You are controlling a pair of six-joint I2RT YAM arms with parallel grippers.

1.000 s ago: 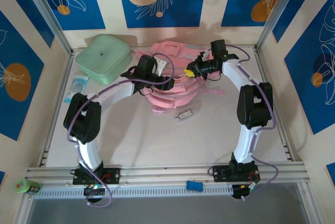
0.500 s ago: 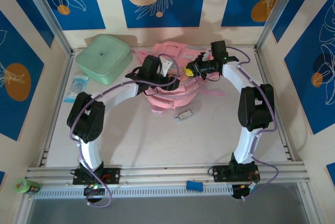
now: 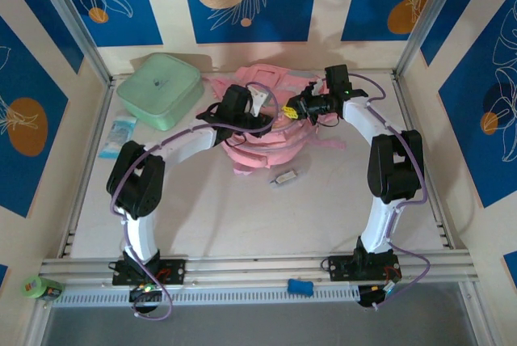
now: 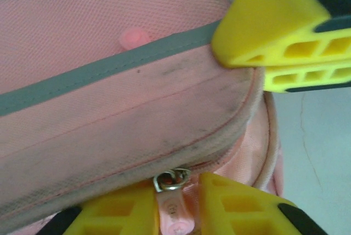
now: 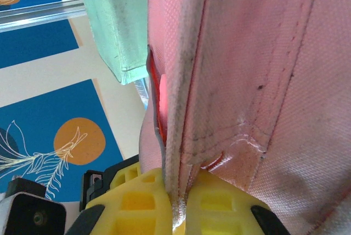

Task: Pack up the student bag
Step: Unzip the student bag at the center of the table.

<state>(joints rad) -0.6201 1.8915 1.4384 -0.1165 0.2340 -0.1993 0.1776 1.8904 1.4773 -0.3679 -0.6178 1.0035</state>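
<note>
Pink seam of the student bag (image 3: 266, 150) is clenched in our right pincer (image 5: 176, 191), while our left pincer (image 4: 175, 194) straddles its zip pull (image 4: 173, 210), grip unclear.

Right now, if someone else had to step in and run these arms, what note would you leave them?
Left gripper: jaws stand close on either side of a zip pull on the student bag; I cannot tell if they pinch it.
Right gripper: shut on a seamed edge of the bag.
Where: the bag lies on the table, toward the back. The mint green case is back left, a small packet is at the left edge, and a small grey item is in front of the bag.
Done: bag gripped; that zip looks closed.
Left: probably open the zip, then load the loose items.
</note>
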